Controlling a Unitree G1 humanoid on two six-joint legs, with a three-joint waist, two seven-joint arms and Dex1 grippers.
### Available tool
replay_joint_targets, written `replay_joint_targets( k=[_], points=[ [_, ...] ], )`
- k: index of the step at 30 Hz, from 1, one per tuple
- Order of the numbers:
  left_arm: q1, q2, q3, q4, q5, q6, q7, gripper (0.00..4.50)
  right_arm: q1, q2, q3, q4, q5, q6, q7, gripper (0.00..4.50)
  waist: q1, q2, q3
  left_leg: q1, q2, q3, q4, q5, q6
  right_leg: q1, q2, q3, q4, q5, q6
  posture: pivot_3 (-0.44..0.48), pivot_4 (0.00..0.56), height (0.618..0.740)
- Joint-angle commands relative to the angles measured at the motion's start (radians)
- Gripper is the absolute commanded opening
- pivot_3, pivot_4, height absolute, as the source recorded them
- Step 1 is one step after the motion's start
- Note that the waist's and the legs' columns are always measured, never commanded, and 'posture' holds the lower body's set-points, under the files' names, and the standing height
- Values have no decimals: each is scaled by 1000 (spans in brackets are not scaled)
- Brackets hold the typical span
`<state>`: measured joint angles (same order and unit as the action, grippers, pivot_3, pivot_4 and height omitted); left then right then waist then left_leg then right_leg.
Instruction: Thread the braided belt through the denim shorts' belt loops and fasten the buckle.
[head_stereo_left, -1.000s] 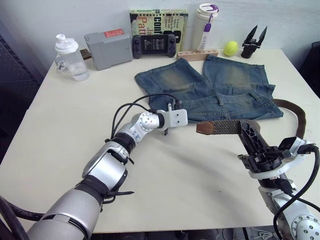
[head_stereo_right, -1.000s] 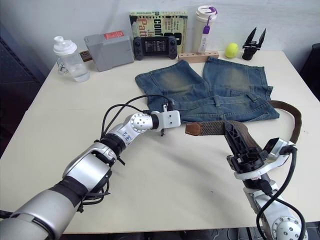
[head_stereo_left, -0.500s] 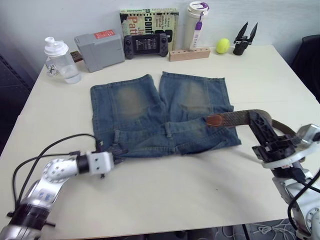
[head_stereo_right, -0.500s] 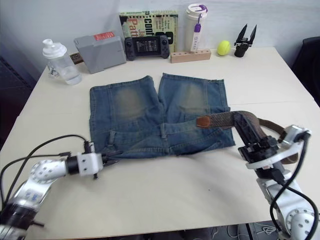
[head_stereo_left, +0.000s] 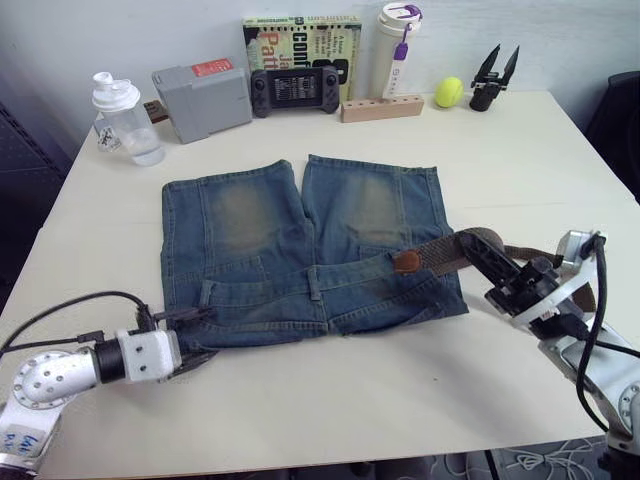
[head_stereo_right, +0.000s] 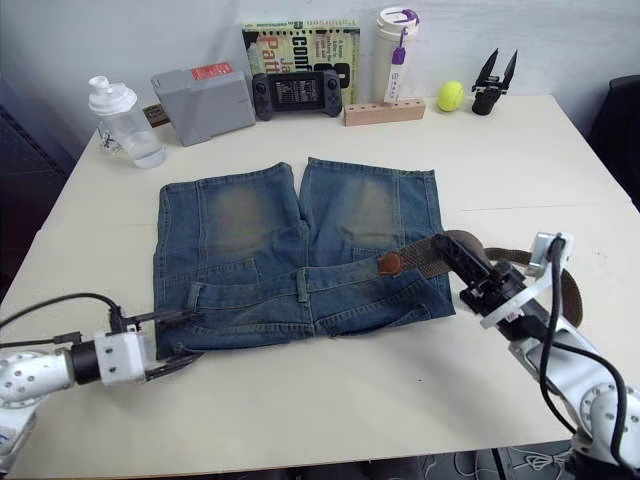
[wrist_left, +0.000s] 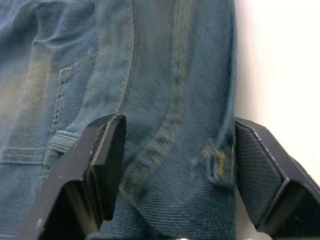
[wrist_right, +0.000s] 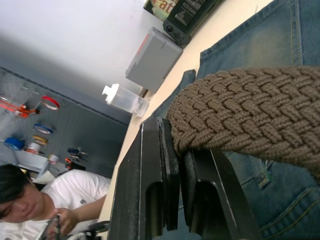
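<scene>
The denim shorts (head_stereo_left: 300, 250) lie flat mid-table, waistband toward me. Belt loops (head_stereo_left: 314, 284) cross the waistband, another (head_stereo_left: 207, 293) further left. My left gripper (head_stereo_left: 195, 335) is at the shorts' near left corner, open, one finger on each side of the waistband corner (wrist_left: 175, 150). My right gripper (head_stereo_left: 478, 250) is shut on the braided belt (wrist_right: 250, 110) near the shorts' right hip. The belt's dark leather tip (head_stereo_left: 407, 262) rests on the denim just above the waistband. The rest of the strap (head_stereo_left: 545, 256) trails right, behind the gripper. The buckle is hidden.
Along the back edge stand a clear bottle (head_stereo_left: 125, 115), a grey box (head_stereo_left: 203, 97), a game console (head_stereo_left: 295, 88), a book (head_stereo_left: 300, 30), a tumbler (head_stereo_left: 393, 40), a wooden block (head_stereo_left: 380, 108), a tennis ball (head_stereo_left: 447, 92) and a spare black gripper (head_stereo_left: 492, 78). A person (wrist_right: 30, 200) is to the left of the table.
The shorts have been dragged left and now lie spread out. My left gripper has drawn back to the near left corner. The belt tip has come down onto the denim near the waistband.
</scene>
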<state>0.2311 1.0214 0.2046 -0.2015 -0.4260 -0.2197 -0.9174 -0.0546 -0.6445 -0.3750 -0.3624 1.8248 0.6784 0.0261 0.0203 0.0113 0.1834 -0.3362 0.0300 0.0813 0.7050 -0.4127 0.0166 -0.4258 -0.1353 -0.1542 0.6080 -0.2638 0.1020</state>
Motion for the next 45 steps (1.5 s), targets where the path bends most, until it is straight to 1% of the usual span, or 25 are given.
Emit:
replay_joint_targets(
  k=[1,3,5,6,8,10,12,13,15,18,22,30,34,40,45],
  points=[
    [13,65,107,-121,-288,299,-83,3129,-52,-49,-26,40,7,28,-1,0,1,1,0,0,0,0,0,0,0,0,0,0,0,0,0,0,150,726],
    [-13,95,132,-154,-433,450,-119,3129,-94,-88,-18,104,2,67,4,0,1,1,1,0,0,0,0,0,0,0,1,0,0,0,0,0,150,726],
    [-94,90,98,-174,-483,533,-116,3129,-141,-114,-3,174,-18,104,12,0,4,2,1,0,-1,1,1,0,0,0,1,1,0,0,0,0,150,726],
    [-128,79,83,-181,-486,557,-110,3129,-156,-120,1,196,-28,119,18,0,4,2,1,-1,-1,2,1,0,0,0,2,1,0,0,0,0,150,726],
    [-239,31,-4,-200,-480,604,-97,3129,-197,-138,26,246,-74,164,49,0,5,2,1,-1,-1,8,2,0,0,0,3,1,0,0,0,0,150,726],
    [-365,-51,-103,-194,-447,644,-68,3129,-237,-145,45,310,-136,190,79,0,6,2,1,-1,-4,9,2,0,-1,0,4,1,0,0,0,0,150,726],
    [-461,-135,-175,-170,-398,657,-50,3129,-266,-145,51,358,-196,205,112,0,5,2,1,-2,-5,9,3,0,-1,0,4,2,0,1,1,0,150,726],
    [-502,-182,-204,-147,-373,661,-31,3129,-279,-147,59,379,-234,212,130,0,5,2,1,-2,-5,9,3,0,-1,0,4,2,0,1,1,0,150,726],
    [-543,-239,-232,-123,-333,664,-3,3129,-294,-146,66,403,-289,226,156,0,4,2,1,-2,-5,10,3,0,-1,-1,4,2,0,1,1,0,150,726],
    [-554,-280,-251,-122,-277,658,2,3129,-311,-135,63,418,-365,238,200,0,-1,2,1,-2,-4,10,3,0,-1,-1,5,2,0,1,1,0,150,726],
    [-541,-313,-238,-132,-255,657,7,3129,-348,-129,53,443,-450,237,241,0,1,2,1,-2,-4,11,3,0,-1,-2,5,3,0,1,1,0,150,726],
    [-534,-342,-234,-149,-213,649,8,3129,-422,-129,72,458,-605,242,325,0,5,2,1,-4,-4,10,5,0,-1,-2,5,3,0,1,2,0,150,726],
    [-533,-352,-232,-150,-201,648,9,3129,-431,-131,100,434,-701,234,362,0,5,2,1,-4,-4,10,5,0,-1,-2,5,3,0,1,2,0,150,726],
    [-529,-364,-223,-151,-192,652,14,3129,-453,-147,155,333,-850,215,397,0,3,2,1,-4,-4,10,5,0,-1,-2,5,3,0,1,2,0,150,726],
    [-519,-369,-216,-152,-189,652,18,3129,-491,-140,161,280,-919,220,401,0,4,2,1,-5,-4,10,6,0,-1,-2,5,3,0,1,2,0,150,726]
  ],
)
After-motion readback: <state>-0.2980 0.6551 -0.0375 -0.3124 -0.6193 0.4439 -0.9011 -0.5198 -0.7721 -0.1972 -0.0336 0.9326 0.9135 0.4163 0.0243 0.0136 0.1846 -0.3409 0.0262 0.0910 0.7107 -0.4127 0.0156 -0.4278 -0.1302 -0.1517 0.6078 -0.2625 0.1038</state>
